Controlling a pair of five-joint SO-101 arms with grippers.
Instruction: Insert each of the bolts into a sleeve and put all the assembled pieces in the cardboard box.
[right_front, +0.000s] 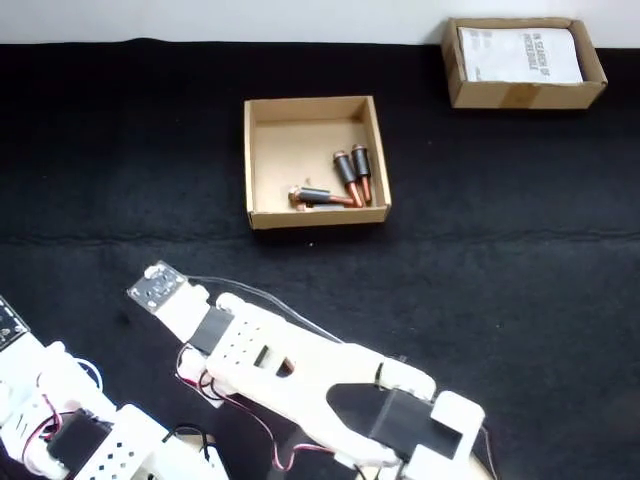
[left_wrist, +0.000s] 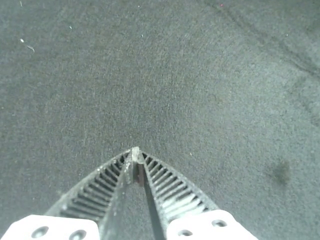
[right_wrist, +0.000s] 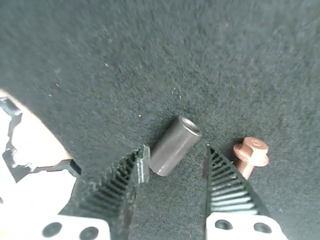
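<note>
the right pincer stands apart, its tips either side of a dark sleeve lying on the desk, with a copper bolt just beside it. the sleeve looks light, rigid, smooth and likely to roll, so grip across its middle. the left pincer is together, empty.

I'm seeing fuzzy, matt black cloth under everything. The sleeve looks like smooth dark metal with a dull sheen, the bolt coppery, shinier metal. My right gripper is ribbed black plastic, the cardboard box plain matt brown.
</note>
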